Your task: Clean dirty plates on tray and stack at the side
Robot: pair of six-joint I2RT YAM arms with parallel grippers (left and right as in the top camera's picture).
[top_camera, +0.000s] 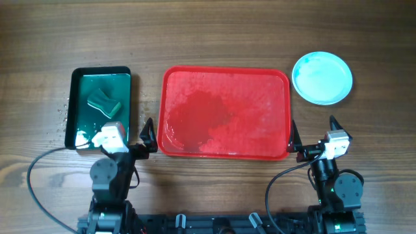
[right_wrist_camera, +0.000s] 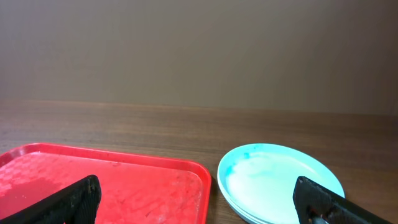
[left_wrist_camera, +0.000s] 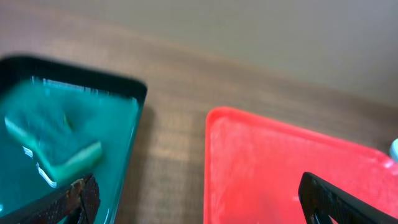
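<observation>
The tray (top_camera: 224, 114) lies in the middle of the worktop (top_camera: 195, 32). The plates (top_camera: 322, 78) sit stacked just right of it, a blue one on top. The left fingers (left_wrist_camera: 74, 202) and right fingers (right_wrist_camera: 68, 202) are spread wide, holding nothing

Overhead view: the left arm (top_camera: 104, 174) and right arm (top_camera: 339, 187) are folded low at the near edge, with both wrists directed forward. Wrist views: the left gripper (left_wrist_camera: 198, 182) has its jaws spread wide. The right gripper (right_wrist_camera: 196, 182) is spread equally wide, and its dark fingertips (right_wrist_camera: 81, 196) show only at the lower corners.
</observation>
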